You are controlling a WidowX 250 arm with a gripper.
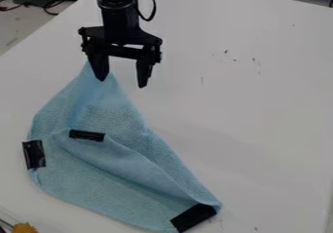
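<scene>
Cloth [101,110], light blue, beside the gripper [122,83], jaws apart, contact unclear.

A fixed camera looks down at a slant on the white table [260,110].

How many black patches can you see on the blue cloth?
3: the left patch on the edge of the cloth, the middle patch by its fold, the lower patch at its bottom-right corner. Folds may hide others.
</scene>
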